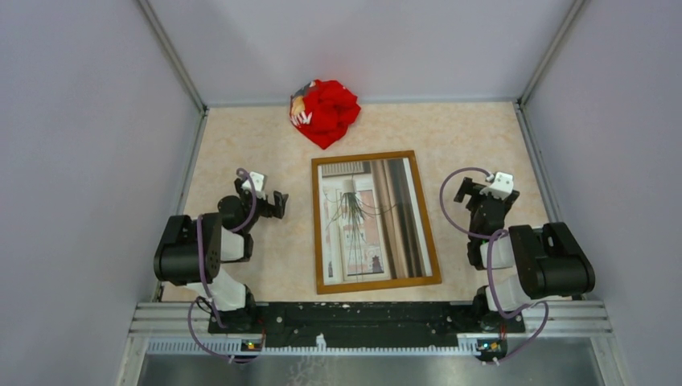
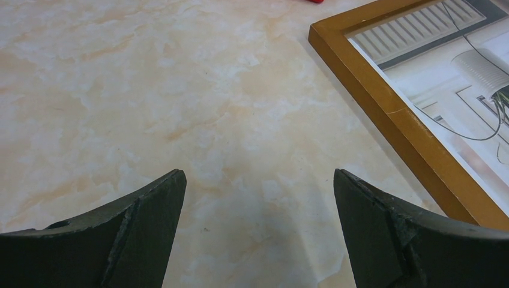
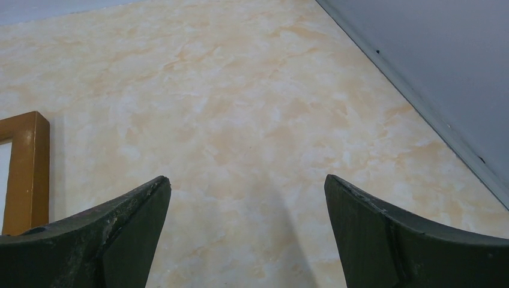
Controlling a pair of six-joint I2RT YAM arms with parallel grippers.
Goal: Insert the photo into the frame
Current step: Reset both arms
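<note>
The frame [image 1: 316, 235], a thin brown wooden rectangle, lies flat at the middle of the marbled beige tabletop [image 1: 241, 145], its long sides running from the near edge toward the far wall and leaning slightly to the left at the top. The photo [image 1: 374, 221] lies face up inside the frame's border and fills the opening, showing a window, a spindly trailing plant and brown curtains. In the top view the left hand [image 1: 259, 197] sits at centre left, beside the frame's left side but apart from it, and the right hand [image 1: 487, 196] sits at centre right, off the frame's right side and clear of it. Both hands have their fingers spread wide with nothing between them. In the left wrist view the two dark fingers [image 2: 144, 222] stand at the lower corners over bare tabletop, and a corner of the frame with a strip of the print reaches in from the upper right. In the right wrist view the fingers [image 3: 384, 228] likewise stand apart over bare tabletop; a short piece of the frame's wood shows at the left edge and the grey wall runs down the upper right. A crumpled red cloth [image 1: 324, 112] with white markings lies at the top centre of the tabletop, just beyond the frame's far end and not touching it.
</note>
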